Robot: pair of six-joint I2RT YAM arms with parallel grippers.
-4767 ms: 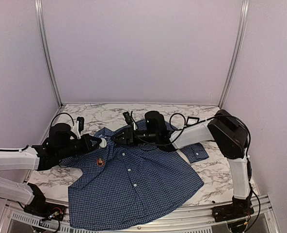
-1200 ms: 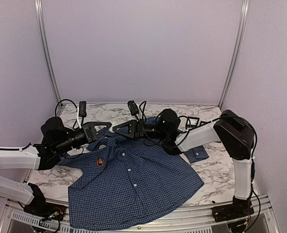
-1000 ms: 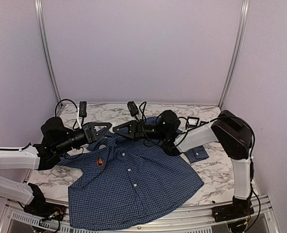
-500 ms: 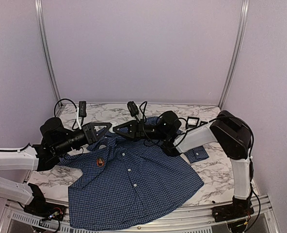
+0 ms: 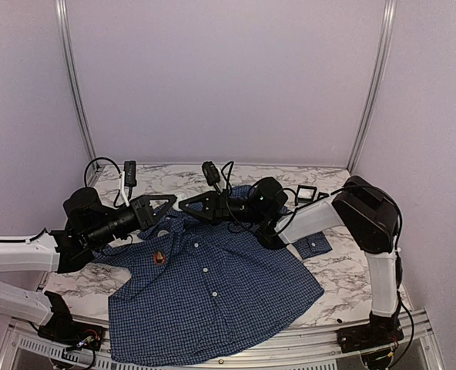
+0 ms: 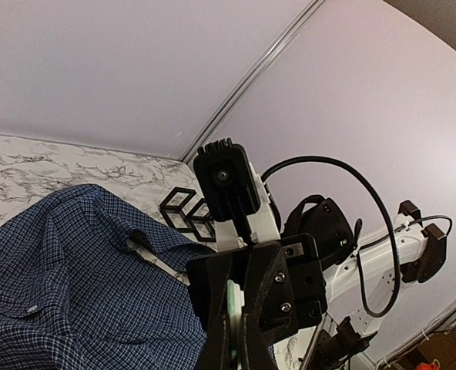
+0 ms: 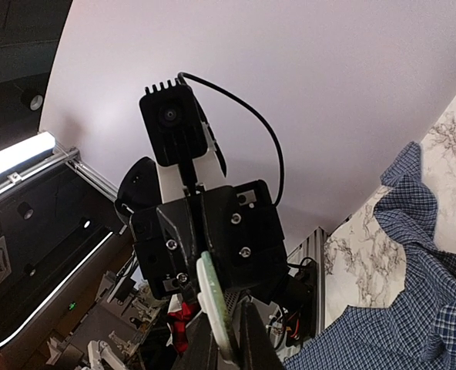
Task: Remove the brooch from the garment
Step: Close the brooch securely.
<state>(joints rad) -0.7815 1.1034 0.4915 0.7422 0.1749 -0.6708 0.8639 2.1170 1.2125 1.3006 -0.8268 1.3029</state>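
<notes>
Brooch [image 5: 159, 257] pinned to shirt [image 5: 212, 297], left-hand chest panel, on the near side of both grippers.
Left gripper [image 5: 172, 200]: fingers together on a thin pale disc, raised just beyond the brooch, the nearer arm. Right gripper [image 5: 182, 205]: likewise closed on the same disc, facing it above the collar.

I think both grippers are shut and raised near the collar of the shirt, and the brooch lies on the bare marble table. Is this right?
Not quite. The brooch sits on the chest of the garment, not on the table; the top external view shows it. The left gripper and right gripper are indeed shut, raised near the collar.
</notes>
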